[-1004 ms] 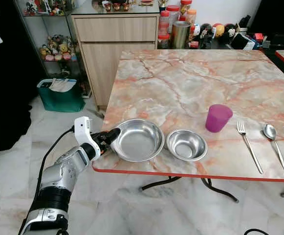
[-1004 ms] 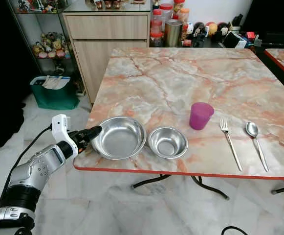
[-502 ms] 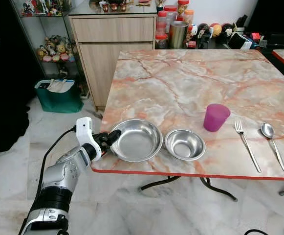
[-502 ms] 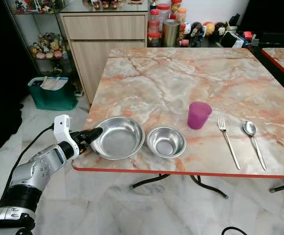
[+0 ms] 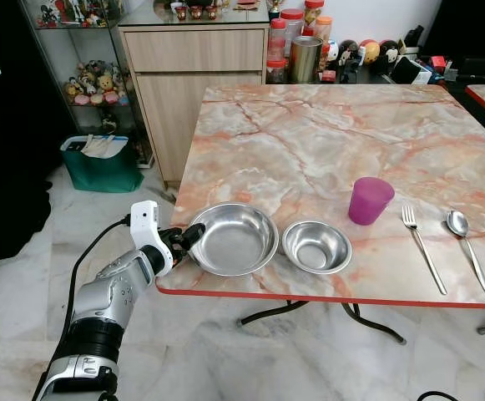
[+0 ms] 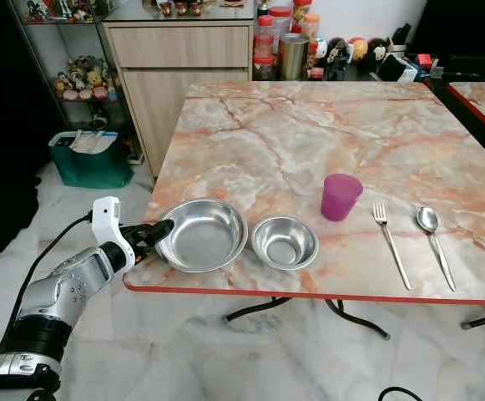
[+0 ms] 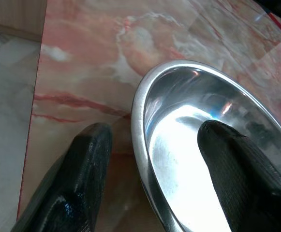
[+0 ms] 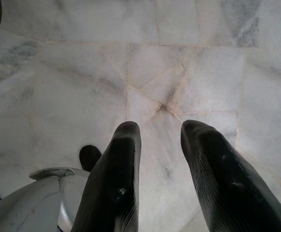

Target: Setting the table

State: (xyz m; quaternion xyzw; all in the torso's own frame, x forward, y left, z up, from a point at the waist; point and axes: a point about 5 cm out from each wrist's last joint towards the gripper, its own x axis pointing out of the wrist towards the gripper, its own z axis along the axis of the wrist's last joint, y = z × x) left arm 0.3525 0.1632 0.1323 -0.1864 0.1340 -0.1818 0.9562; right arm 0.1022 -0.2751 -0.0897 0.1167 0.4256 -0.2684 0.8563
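The left gripper straddles the near-left rim of the large steel bowl, one finger inside, one outside, spread and not clamped. The bowl sits at the table front edge, beside the small bowl. Close squarely on the rim before moving; avoid pushing it into the small bowl. The right gripper hangs idle, fingers parted.
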